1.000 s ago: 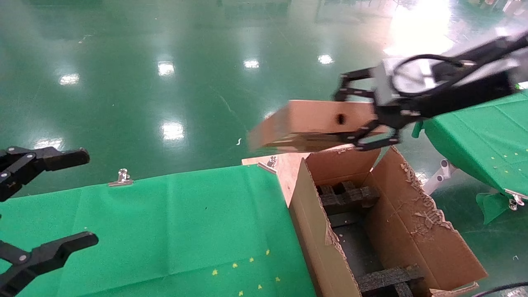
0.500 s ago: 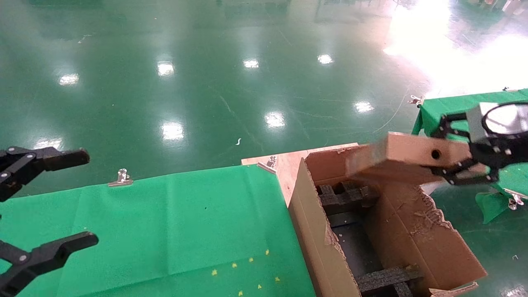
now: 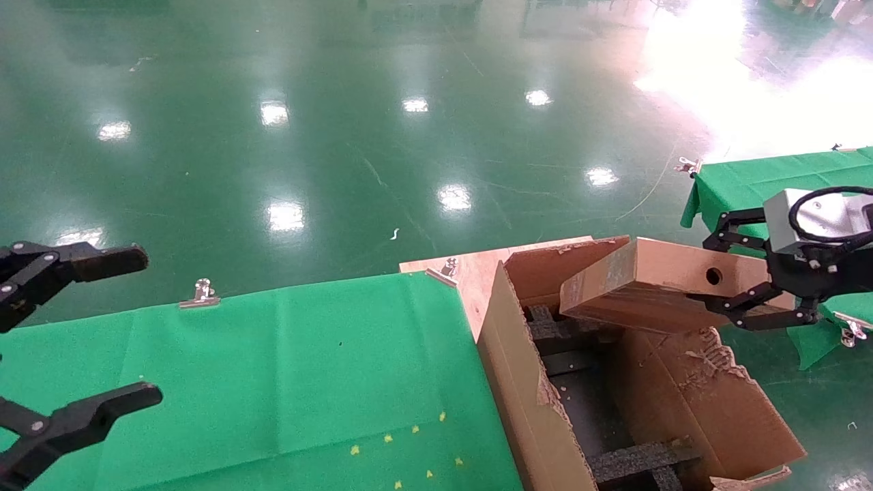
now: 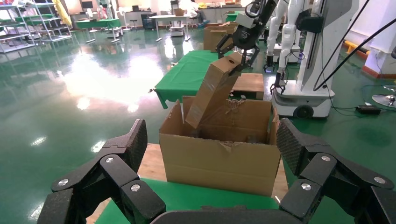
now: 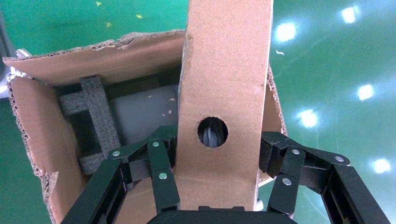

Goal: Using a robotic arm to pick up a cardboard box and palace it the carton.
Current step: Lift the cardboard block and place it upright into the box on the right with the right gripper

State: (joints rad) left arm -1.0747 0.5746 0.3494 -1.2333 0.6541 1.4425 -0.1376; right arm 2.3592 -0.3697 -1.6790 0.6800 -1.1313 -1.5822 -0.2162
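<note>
The cardboard box, brown with a round hole in one face, hangs tilted with its lower end inside the far end of the carton. My right gripper, black with a grey camera block and a cable loop, is shut on the box's upper end, at the carton's right side. In the right wrist view the gripper clamps the box by both sides over the carton and its black foam. My left gripper is open and empty at the far left, above the green table.
A green-clothed table lies left of the carton, with metal clips on its far edge. A second green table stands right of the carton, behind my right gripper. The carton's right flap is torn and ragged.
My right gripper has carried the box from above the carton's far edge rightward and down, and the box's free end now dips into the carton. The left gripper has not moved.
</note>
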